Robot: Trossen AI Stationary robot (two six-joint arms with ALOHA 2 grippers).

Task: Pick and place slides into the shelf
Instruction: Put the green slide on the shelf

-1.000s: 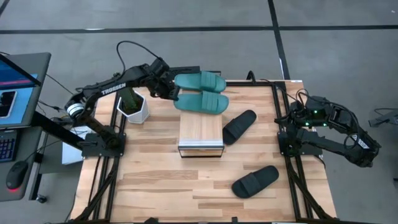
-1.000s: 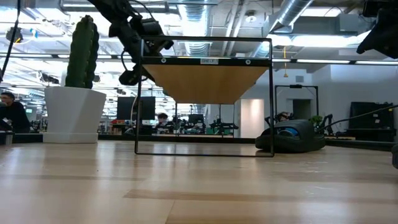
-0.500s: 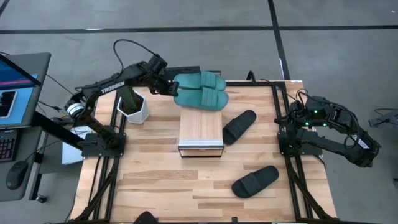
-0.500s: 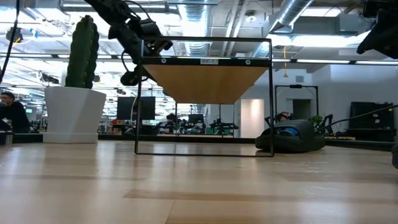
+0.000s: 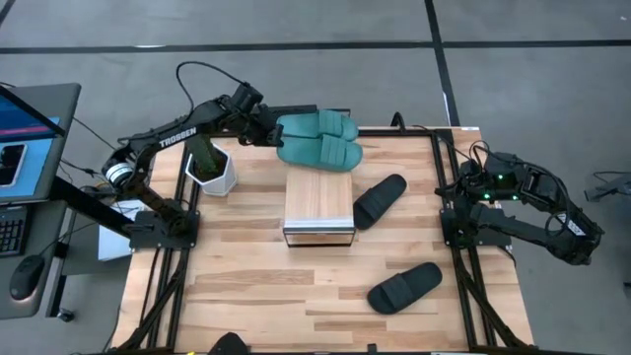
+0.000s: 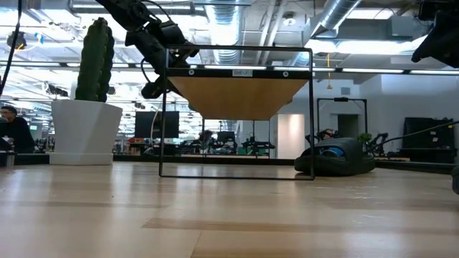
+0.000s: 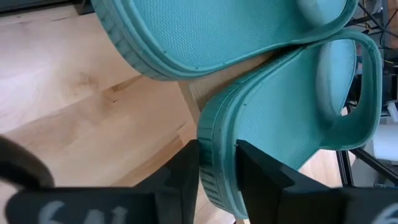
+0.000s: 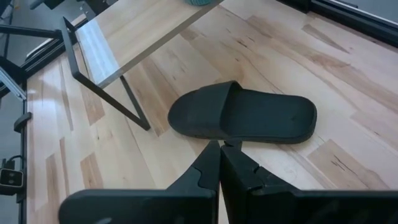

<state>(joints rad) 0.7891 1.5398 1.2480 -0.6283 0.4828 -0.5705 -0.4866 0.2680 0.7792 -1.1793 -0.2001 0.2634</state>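
The left end effector point(image 5: 264, 135) is at the far left of the shelf point(image 5: 318, 202), at the heel end of the two teal slides point(image 5: 317, 139), which lie side by side across the shelf's far end. In the left wrist view its two dark fingers point(image 7: 258, 180) stand on either side of the rim of one teal slide point(image 7: 292, 124), with the sole edge between them; the fingers look slightly parted, and whether they still press on the rim is hard to judge from this close angle. The second teal slide point(image 7: 217, 28) lies just beside the first, touching it.

The right end effector point(image 8: 219, 149) waits at the table's right edge with its fingers closed together and nothing between them. One black slide point(image 5: 380, 200) rests on the table point(image 5: 246, 276) just right of the shelf, and the other black slide point(image 5: 404, 286) lies nearer the front. A potted cactus point(image 5: 209, 163) stands to the left of the shelf.
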